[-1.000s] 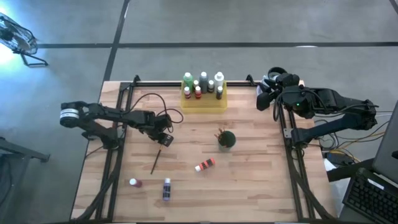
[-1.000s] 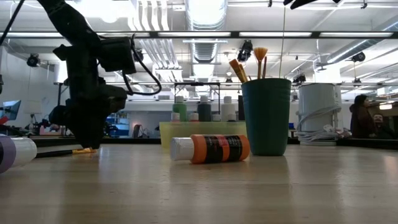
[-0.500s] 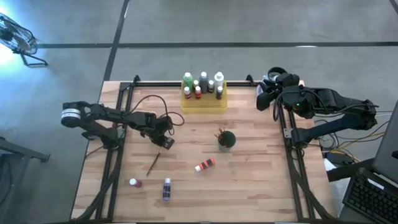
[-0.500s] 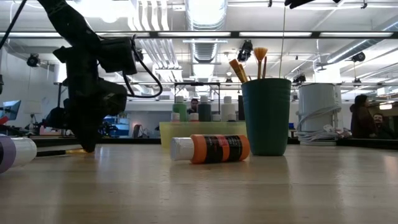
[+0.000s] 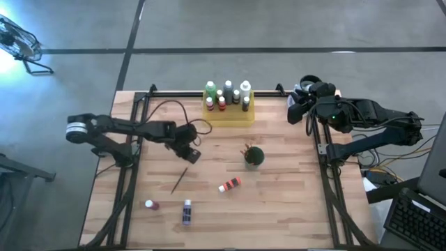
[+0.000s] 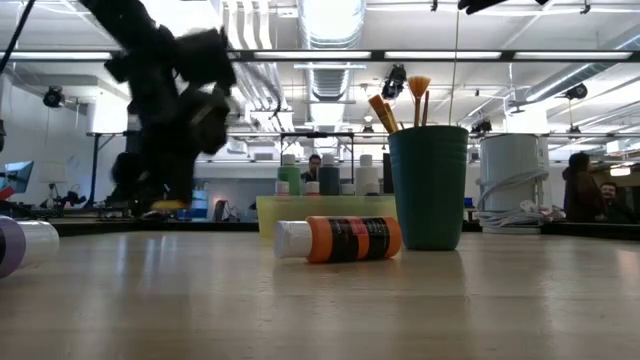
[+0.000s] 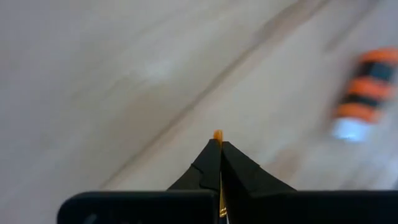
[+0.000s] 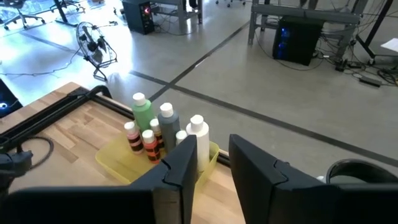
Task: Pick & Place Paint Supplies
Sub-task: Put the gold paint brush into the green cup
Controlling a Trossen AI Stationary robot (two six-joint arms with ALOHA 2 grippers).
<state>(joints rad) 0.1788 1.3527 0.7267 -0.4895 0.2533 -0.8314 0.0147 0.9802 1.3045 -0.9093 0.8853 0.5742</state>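
Note:
A thin orange-brown paintbrush [image 5: 180,180] slants over the table's left half, with my left gripper [image 5: 190,156] shut on its far end. In the low view that gripper [image 6: 165,195] is raised off the table. An orange bottle [image 5: 229,185] lies on its side in the middle. A purple bottle [image 5: 187,211] and a red bottle [image 5: 150,205] lie near the front left. My right gripper [image 8: 211,168] stands open high at the back right, with nothing between its fingers. My left gripper pinches the paintbrush near its far end between its two fingers; the orange tip [image 7: 217,134] pokes out just past the fingertips. The fingers slant down from the table's left. The rest of the brush runs toward the near edge; whether its near end touches the table I cannot tell.
A yellow tray [image 5: 247,113] with several upright bottles stands at the back centre. A dark green cup [image 5: 254,156] holding brushes stands right of my left gripper. A black cable [image 5: 167,110] loops over the table's back left.
My left gripper has taken hold of the paintbrush, risen off the table and moved toward the table's right edge and the cup. The brush has gone along with it, its far end lifted; it lay flat on the table before.

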